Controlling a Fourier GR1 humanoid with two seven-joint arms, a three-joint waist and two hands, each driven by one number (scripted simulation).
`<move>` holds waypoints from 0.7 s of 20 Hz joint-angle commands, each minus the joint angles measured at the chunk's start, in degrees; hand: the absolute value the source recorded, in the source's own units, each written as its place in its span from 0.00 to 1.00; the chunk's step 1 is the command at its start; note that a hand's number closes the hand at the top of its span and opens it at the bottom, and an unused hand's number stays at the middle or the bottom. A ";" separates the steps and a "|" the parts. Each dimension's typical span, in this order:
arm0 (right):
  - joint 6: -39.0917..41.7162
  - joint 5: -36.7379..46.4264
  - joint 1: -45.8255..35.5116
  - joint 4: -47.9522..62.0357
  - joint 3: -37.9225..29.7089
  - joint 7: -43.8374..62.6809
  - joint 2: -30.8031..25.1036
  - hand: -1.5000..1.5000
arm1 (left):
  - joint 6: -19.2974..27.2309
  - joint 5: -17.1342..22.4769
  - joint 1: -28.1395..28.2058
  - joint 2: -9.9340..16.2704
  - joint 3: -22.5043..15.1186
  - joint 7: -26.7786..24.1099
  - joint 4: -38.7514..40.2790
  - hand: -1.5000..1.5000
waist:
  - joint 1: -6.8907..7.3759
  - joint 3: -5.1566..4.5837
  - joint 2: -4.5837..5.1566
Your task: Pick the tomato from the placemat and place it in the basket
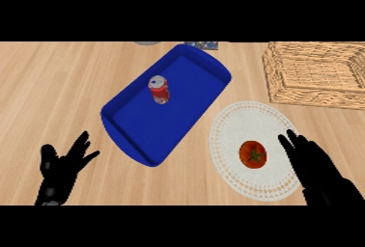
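A red tomato [252, 154] with a green stem lies on the round white placemat [246, 123] at the lower right. Just right of it, my right hand [317, 166] is open with straight fingers pointing up the counter, a small gap from the tomato. The woven wicker basket [281, 82] stands at the upper right, beyond the placemat. At the lower left my left hand [63, 164] rests open with fingers spread, holding nothing.
A blue tray [135, 125] lies diagonally mid-counter, left of the placemat, with a red can [160, 89] standing in it. Two small partly cut-off objects show at the counter's far edge. Light wood counter surrounds everything.
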 commanded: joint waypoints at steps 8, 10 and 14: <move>-3.21 4.40 -1.11 9.75 -0.62 -7.24 6.37 0.00 | -1.82 -1.89 2.56 -1.56 0.83 1.03 1.84 0.50 | 0.21 -0.46 0.45; -5.99 11.06 2.59 8.83 4.64 -5.17 8.37 0.00 | -1.11 -2.59 1.72 -2.57 0.40 1.53 2.60 0.50 | -0.06 -0.47 0.40; -8.95 8.42 0.70 16.17 -0.45 -11.45 8.36 0.00 | -4.30 -1.93 1.17 -2.34 1.98 -1.04 5.84 0.50 | 0.10 -0.46 0.48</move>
